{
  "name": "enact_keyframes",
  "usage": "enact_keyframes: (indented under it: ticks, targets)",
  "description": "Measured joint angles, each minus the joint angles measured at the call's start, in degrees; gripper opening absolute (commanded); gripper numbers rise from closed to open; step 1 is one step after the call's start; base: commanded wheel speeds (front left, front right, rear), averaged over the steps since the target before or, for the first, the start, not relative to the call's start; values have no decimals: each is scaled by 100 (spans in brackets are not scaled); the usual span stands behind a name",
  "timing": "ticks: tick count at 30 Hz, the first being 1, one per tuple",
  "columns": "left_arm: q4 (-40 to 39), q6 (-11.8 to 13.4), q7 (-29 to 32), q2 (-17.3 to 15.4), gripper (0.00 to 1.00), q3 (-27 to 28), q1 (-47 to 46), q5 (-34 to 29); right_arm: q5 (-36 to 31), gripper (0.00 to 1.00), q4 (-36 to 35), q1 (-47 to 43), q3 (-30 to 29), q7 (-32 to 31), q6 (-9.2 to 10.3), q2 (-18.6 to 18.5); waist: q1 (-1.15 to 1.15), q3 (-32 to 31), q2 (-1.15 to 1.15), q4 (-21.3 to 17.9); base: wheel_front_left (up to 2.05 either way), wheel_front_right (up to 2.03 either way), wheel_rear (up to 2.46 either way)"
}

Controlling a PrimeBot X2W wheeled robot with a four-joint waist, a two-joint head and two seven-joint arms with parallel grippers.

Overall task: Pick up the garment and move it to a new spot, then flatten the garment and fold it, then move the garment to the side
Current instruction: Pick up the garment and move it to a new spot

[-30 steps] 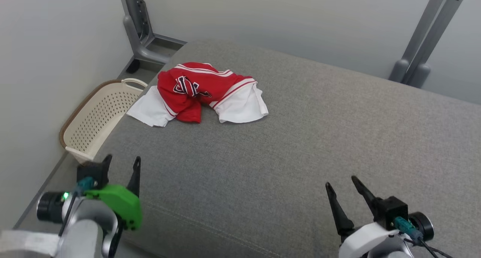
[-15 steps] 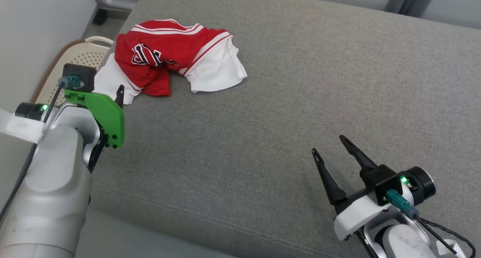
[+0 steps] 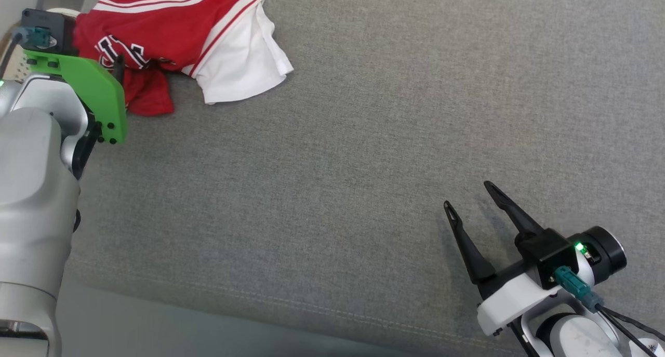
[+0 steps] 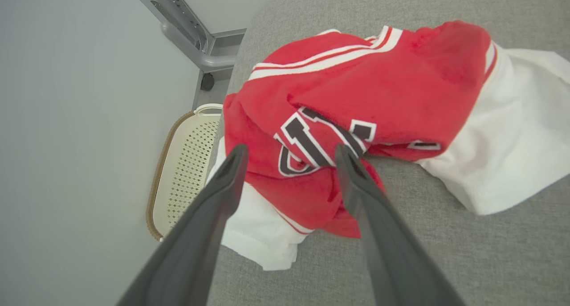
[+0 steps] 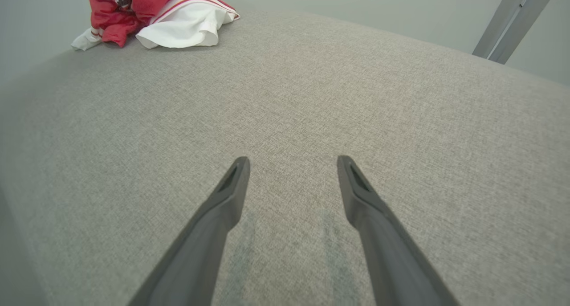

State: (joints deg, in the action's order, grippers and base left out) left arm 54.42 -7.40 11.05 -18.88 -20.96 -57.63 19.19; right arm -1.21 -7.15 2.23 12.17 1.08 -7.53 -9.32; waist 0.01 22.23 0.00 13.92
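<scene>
The garment (image 3: 171, 29), a crumpled red jersey with white stripes, dark lettering and white panels, lies at the far left of the grey cushion (image 3: 332, 164). In the left wrist view my left gripper (image 4: 290, 149) is open, its fingers straddling the lettered red fold of the garment (image 4: 356, 87) just above it. Nothing is gripped. In the head view one of its fingers (image 3: 119, 68) reaches the garment's near left edge. My right gripper (image 3: 469, 196) stands open and empty over bare cushion at the near right, far from the garment (image 5: 156, 12).
A cream perforated basket (image 4: 182, 172) sits on the floor just past the cushion's left edge, beside the garment. Grey metal frame posts (image 4: 187, 30) (image 5: 512, 21) stand behind the cushion against the wall. The cushion's front seam (image 3: 311, 307) runs near the bottom.
The head camera has tipped down, shifting the whole picture. My left gripper has reached forward from the cushion's near left corner to the garment's edge. The right gripper has moved only slightly, and both remain open.
</scene>
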Motion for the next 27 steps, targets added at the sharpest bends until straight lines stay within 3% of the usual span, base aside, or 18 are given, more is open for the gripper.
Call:
enact_keyframes:
  ticks: [4,8,9,10,11,27]
  targets:
    - [189,0,-93,-68,100,-125,-182,33,0,100,-96,-33,-27,-9,0,-23,0,217,0,-119,0,0,0]
    - [542,283,-205,-73,100,-51,-286,43,-1,100,-111,-30,-30,-19,0,1,0,372,0,-222,0,0,0]
    - [620,310,-222,-78,74,-49,-287,43,-1,100,-108,-26,-24,-19,0,8,0,387,0,-252,0,0,0]
    - [679,314,-257,-77,33,-54,-294,43,0,100,-104,-21,-23,-19,0,21,0,395,0,-281,0,0,0]
    - [738,314,-279,-78,0,-56,-305,43,0,100,-97,-18,-26,-19,0,32,0,399,0,-306,0,0,0]
    - [1083,327,-1033,84,0,-104,-426,189,142,100,487,110,126,286,0,276,0,-254,0,-439,0,0,0]
